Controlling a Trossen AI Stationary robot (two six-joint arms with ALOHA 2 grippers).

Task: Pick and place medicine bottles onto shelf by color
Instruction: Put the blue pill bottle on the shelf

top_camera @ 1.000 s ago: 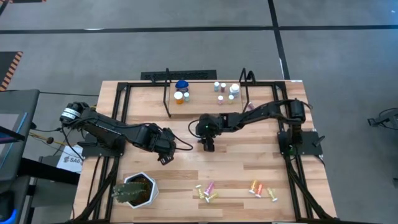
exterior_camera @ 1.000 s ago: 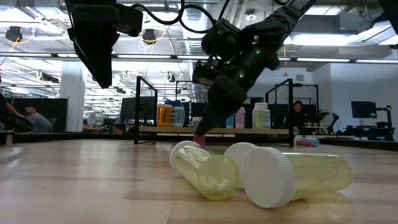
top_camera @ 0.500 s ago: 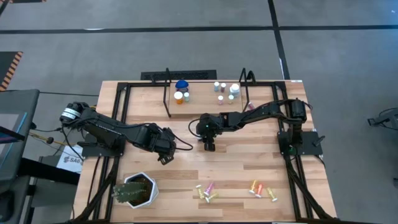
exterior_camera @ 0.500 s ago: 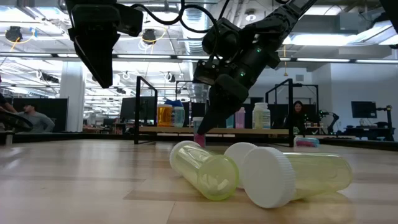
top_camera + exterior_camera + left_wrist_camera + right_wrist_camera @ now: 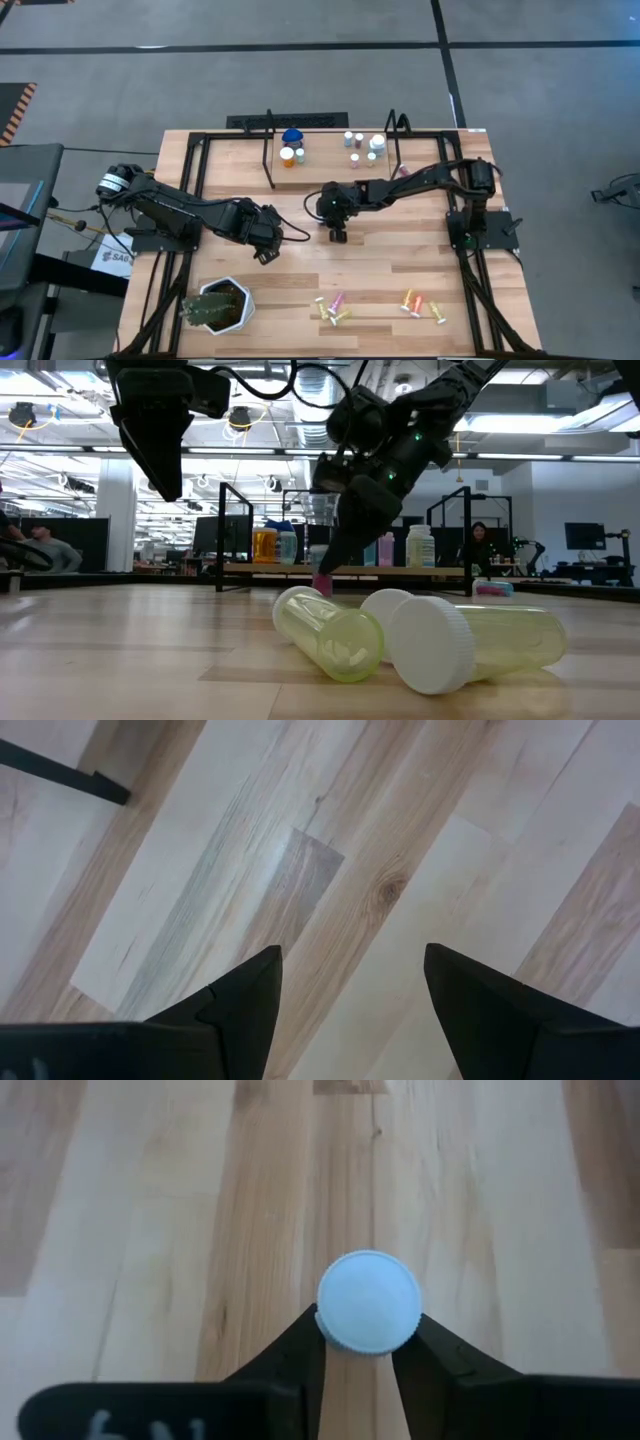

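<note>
The right gripper [image 5: 337, 236] hangs over the middle of the table [image 5: 400, 270], a little in front of the shelf [image 5: 330, 178], pointing down at the wood. Its two fingers [image 5: 300, 1350] are closed tight on a small bottle with a white cap [image 5: 369, 1301]; the wrist view looks straight down on the round cap, with a dark finger pressed against each side of it. In the low view the same bottle shows a pink body [image 5: 322, 582] at the fingertips, its bottom at or just above the table surface; whether it touches cannot be told.

The left gripper [image 5: 262, 248] waits over the left half of the table, between the shelf and the green plant in a white pot [image 5: 214, 306]. Its fingers [image 5: 245, 1005] are about half open with only bare wood between them.

The shelf stands along the far edge of the table. On it, an orange bottle [image 5: 288, 156] and a wider bottle with a blue lid [image 5: 292, 137] stand at its left end, and a cluster of white-capped bottles [image 5: 360, 146] stands at its right end.

Near the front edge of the table several bottles lie on their sides: yellow and pink ones [image 5: 333, 308] toward the middle, and orange and yellow ones [image 5: 420, 304] farther right. The low view shows two of the yellow bottles [image 5: 330, 632] close up, lying side by side.
</note>
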